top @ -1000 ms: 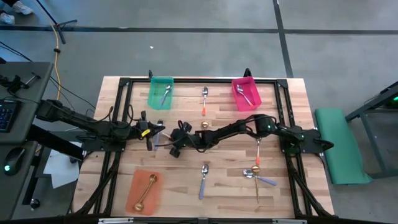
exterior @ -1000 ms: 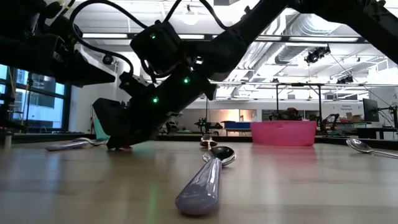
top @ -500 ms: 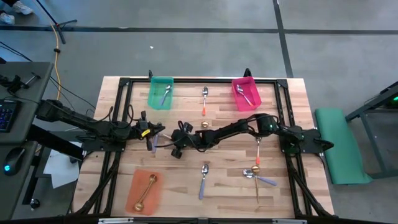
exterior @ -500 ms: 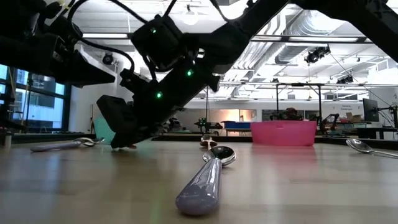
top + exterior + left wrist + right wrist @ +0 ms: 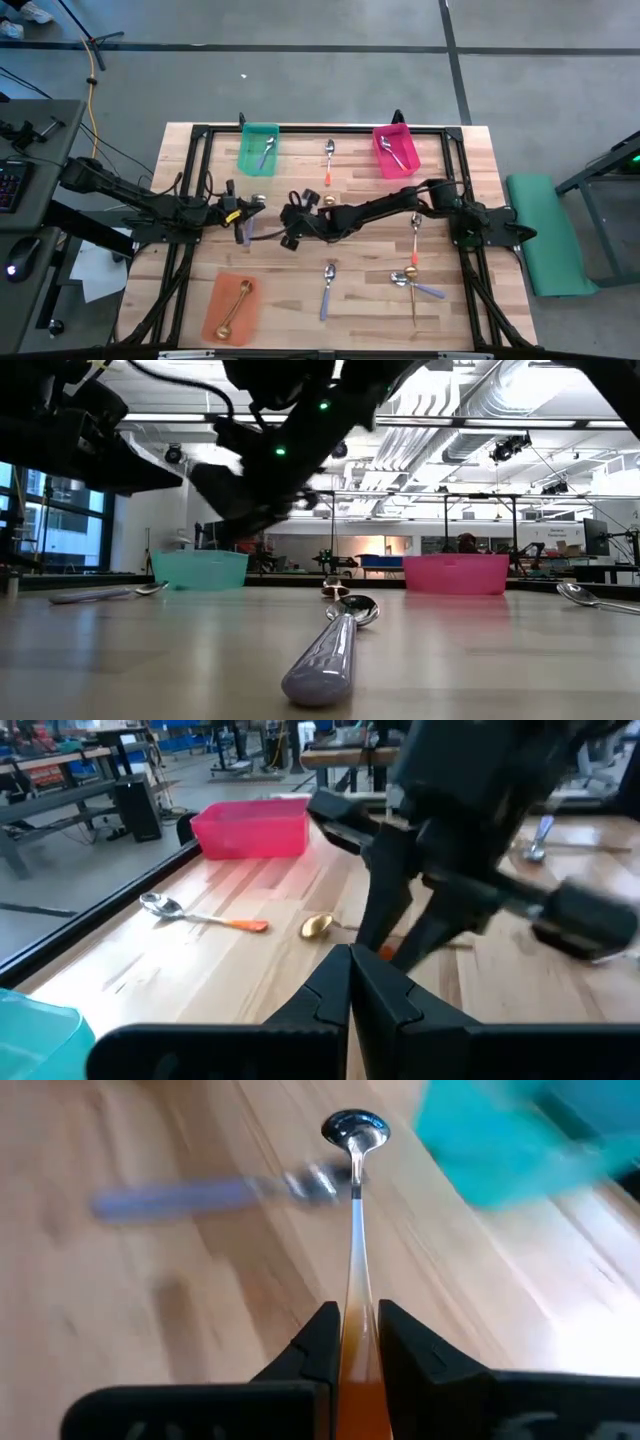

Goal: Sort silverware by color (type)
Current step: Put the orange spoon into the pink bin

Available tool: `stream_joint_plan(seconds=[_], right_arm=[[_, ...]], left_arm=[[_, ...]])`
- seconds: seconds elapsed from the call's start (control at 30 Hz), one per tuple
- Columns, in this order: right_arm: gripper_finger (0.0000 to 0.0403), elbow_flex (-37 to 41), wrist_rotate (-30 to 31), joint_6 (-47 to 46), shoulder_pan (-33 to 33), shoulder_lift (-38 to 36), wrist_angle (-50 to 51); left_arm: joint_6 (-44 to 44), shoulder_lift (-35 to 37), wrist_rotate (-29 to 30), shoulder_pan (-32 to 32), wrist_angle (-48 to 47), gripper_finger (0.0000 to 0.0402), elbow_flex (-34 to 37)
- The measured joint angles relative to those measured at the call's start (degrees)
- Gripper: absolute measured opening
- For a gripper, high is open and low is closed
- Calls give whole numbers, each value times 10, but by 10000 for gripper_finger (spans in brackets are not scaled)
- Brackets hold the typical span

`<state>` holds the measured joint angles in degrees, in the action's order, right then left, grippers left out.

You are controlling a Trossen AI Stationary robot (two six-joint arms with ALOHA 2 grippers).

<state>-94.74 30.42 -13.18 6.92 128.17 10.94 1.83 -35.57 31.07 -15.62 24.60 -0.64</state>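
Observation:
My right gripper reaches across the middle of the table and is shut on an orange-handled spoon. It hangs above the wood in the low view. A lavender-handled spoon lies flat on the table below it. My left gripper is shut and holds nothing, just left of the right one. Another orange-handled spoon and a gold one lie between the bins. My right gripper pinches the spoon's orange handle between its two fingers. The fingers lie along the spoon and slant down from the table's right side. The silver stem and bowl stick out ahead of the fingertips. The spoon is lifted clear of the table.
A teal bin and a pink bin at the far edge each hold a spoon. An orange bin at near left holds a gold spoon. A lavender spoon and several mixed spoons lie near right.
My right gripper has risen off the table with the orange-handled spoon, which has come up clear of the wood. The teal bin it hid in the low view now shows. My left arm has kept still.

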Motion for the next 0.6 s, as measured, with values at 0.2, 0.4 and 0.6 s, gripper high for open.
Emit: stream_joint_plan(seconds=[0.2, 0.4, 0.6], right_arm=[[26, 0, 74, -36, -1, -41, 136], [21, 0, 157, -91, -2, -78, 258], [14, 19, 166, -108, -8, -81, 259]], left_arm=[[-11, 18, 2, 0, 17, 0, 0], [-15, 29, 1, 0, 19, 0, 0], [-17, 28, 0, 0, 16, 0, 0]])
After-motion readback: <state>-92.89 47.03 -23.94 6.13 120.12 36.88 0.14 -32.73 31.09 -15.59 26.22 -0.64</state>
